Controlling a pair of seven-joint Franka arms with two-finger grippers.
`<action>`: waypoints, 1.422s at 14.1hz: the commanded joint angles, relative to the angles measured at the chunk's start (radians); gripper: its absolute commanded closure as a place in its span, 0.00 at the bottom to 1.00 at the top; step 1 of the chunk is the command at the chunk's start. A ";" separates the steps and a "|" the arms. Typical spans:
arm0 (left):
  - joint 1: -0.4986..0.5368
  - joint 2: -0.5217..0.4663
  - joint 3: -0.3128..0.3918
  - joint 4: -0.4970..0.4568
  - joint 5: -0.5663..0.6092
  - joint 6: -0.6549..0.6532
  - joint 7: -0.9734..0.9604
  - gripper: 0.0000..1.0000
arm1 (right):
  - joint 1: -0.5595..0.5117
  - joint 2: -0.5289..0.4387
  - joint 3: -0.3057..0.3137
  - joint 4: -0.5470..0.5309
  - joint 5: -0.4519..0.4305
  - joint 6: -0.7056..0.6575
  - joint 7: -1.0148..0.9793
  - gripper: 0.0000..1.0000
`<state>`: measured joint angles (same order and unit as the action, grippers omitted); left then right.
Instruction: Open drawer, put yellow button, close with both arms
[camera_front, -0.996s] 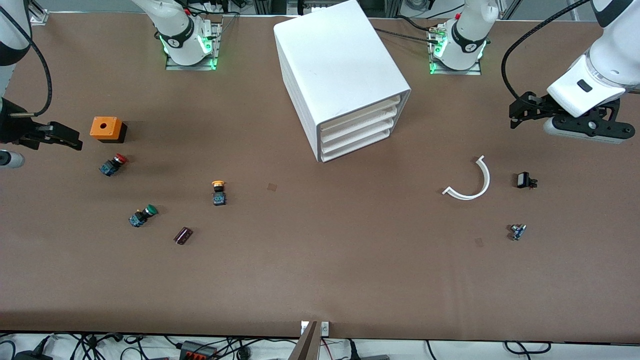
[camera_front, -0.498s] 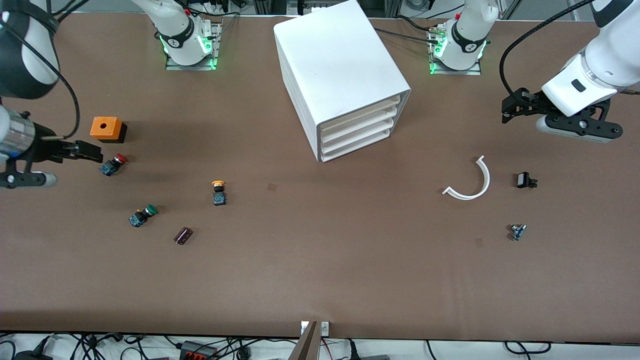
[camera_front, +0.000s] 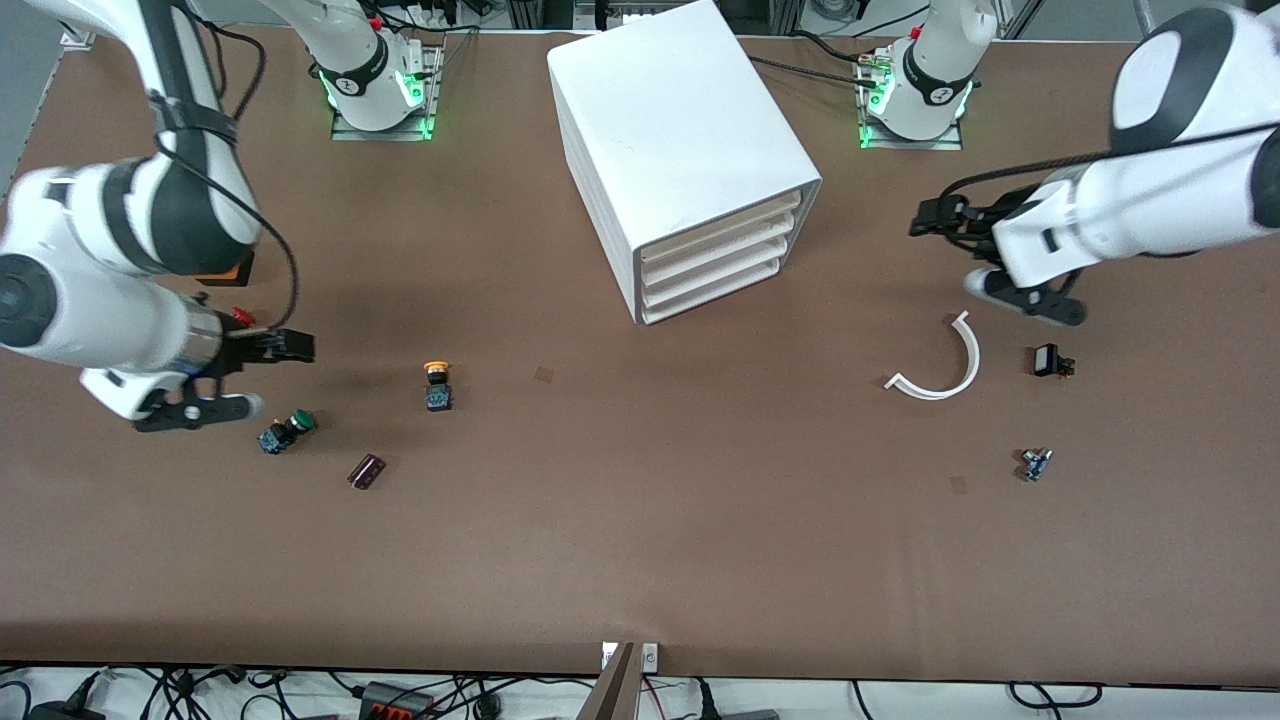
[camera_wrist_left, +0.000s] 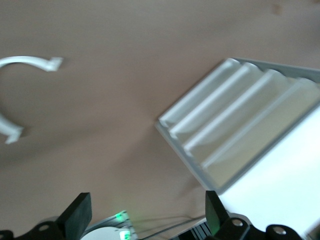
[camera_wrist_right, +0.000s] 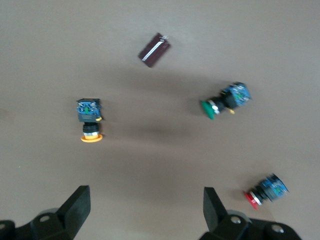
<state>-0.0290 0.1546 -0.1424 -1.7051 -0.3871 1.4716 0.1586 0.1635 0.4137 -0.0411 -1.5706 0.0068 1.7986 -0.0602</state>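
Observation:
The yellow button (camera_front: 437, 385) lies on its side on the brown table, and also shows in the right wrist view (camera_wrist_right: 90, 121). The white cabinet (camera_front: 680, 150) stands at the table's middle with all four drawers shut. The drawer (camera_front: 722, 224) is the uppermost. The cabinet's drawer fronts show in the left wrist view (camera_wrist_left: 235, 115). My right gripper (camera_front: 293, 345) (camera_wrist_right: 145, 210) is open and empty, over the table between the red button and the yellow button. My left gripper (camera_front: 922, 218) (camera_wrist_left: 147, 222) is open and empty, over the table between the cabinet's drawer fronts and the left arm's end.
A red button (camera_front: 241, 316) (camera_wrist_right: 265, 190), a green button (camera_front: 285, 430) (camera_wrist_right: 225, 100) and a dark cylinder (camera_front: 366, 470) (camera_wrist_right: 154, 50) lie near the right gripper. My right arm mostly hides an orange box (camera_front: 236, 268). A white curved strip (camera_front: 945, 365) (camera_wrist_left: 25, 60) and two small parts (camera_front: 1048, 360) (camera_front: 1035, 463) lie below the left gripper.
Both arms have swung in from the table's ends. The right gripper has passed the red button toward the yellow button. The left gripper has moved toward the cabinet's drawer fronts.

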 joint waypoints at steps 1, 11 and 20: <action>0.004 0.120 -0.005 0.010 -0.194 -0.008 0.195 0.00 | 0.053 0.069 -0.005 0.007 0.005 0.068 0.006 0.00; 0.064 0.155 -0.006 -0.399 -0.726 0.176 0.703 0.02 | 0.157 0.275 -0.005 0.004 0.018 0.257 0.132 0.00; 0.035 0.197 -0.062 -0.487 -0.849 0.124 0.832 0.21 | 0.186 0.323 -0.005 -0.069 0.019 0.323 0.138 0.00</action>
<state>0.0065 0.3505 -0.1962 -2.1773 -1.2041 1.6049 0.9441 0.3411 0.7495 -0.0401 -1.6110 0.0114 2.1072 0.0674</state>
